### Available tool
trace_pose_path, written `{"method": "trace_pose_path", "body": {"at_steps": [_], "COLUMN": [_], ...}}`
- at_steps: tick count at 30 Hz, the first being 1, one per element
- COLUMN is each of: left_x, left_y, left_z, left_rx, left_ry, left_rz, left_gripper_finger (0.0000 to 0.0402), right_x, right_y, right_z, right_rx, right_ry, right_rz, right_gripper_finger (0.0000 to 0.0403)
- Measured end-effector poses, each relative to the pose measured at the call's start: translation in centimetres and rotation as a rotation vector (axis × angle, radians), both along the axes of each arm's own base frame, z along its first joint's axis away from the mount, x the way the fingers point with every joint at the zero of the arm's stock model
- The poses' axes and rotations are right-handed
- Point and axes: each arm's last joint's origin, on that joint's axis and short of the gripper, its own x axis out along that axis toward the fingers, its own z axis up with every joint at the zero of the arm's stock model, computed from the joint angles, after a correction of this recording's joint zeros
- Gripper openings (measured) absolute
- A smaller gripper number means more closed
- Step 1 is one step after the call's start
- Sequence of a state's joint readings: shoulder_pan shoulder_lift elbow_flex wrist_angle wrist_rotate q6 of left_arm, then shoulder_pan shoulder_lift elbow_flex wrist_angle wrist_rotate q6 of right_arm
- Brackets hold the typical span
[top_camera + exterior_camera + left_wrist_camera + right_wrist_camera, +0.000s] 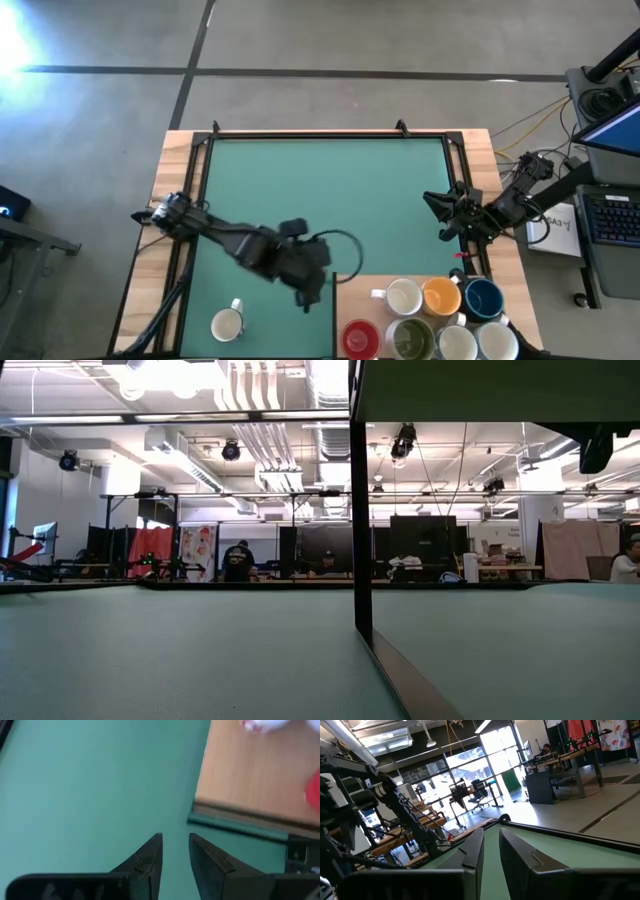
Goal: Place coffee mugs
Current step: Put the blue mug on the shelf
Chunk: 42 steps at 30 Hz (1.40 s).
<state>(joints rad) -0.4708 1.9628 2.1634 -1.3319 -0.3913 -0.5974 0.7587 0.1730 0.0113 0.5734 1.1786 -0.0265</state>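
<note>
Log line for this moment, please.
left tool: open, empty, over mat | right tool: parked, empty | white mug: placed

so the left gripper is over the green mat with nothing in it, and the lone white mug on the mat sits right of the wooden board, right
Not quite. In the high view the lone white mug sits left of the wooden board, not right of it. The rest holds: the left gripper is over the green mat, its fingers slightly apart with nothing between them.

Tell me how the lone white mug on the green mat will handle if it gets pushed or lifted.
The white mug looks rigid and glazed, so probably slippery between jaws. It stands upright on a flat base, so a low push likely slides it rather than rolling it. Its side handle may make it pivot if nudged off-centre.
</note>
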Motion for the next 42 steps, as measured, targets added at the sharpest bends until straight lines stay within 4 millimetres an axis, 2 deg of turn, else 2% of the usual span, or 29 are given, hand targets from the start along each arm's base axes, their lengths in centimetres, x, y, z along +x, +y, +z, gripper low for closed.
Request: {"method": "trace_pose_path", "body": {"at_steps": [8,13,17,23,29,35,38,42], "left_x": [-4.9,-6.2,-8.2,-11.7,-14.7,-16.5,-16.9,-17.4], "left_y": [-3.7,-5.6,-6.0,-5.8,-6.7,-8.0,-8.7,-9.6], "left_z": [-2.0,-3.9,-4.1,-7.4,-10.3,-10.9,-10.3,-10.9], "left_rx": [0.071,-0.091,-0.242,-0.444,-0.635,-0.620,-0.619,-0.600], "left_ry": [0.113,0.150,0.102,0.089,0.100,0.140,0.146,0.171], "left_rz": [0.211,0.241,0.262,0.380,0.432,0.456,0.464,0.482], "left_gripper_finger": [0.0078,0.0078,0.0078,0.0081,0.0110,0.0144,0.0165,0.0196], "right_x": [0.0,0.0,0.0,0.0,0.0,0.0,0.0,0.0], "right_y": [0.0,0.0,0.0,0.0,0.0,0.0,0.0,0.0], "right_z": [0.0,0.0,0.0,0.0,0.0,0.0,0.0,0.0], "right_rx": [0.000,0.000,0.000,0.000,0.000,0.000,0.000,0.000], "right_ry": [0.000,0.000,0.000,0.000,0.000,0.000,0.000,0.000], "right_rz": [0.000,0.000,0.000,0.000,0.000,0.000,0.000,0.000], "right_gripper_finger": [0.0050,0.0050,0.0050,0.0050,0.0050,0.0050,0.0050,0.0050]}}
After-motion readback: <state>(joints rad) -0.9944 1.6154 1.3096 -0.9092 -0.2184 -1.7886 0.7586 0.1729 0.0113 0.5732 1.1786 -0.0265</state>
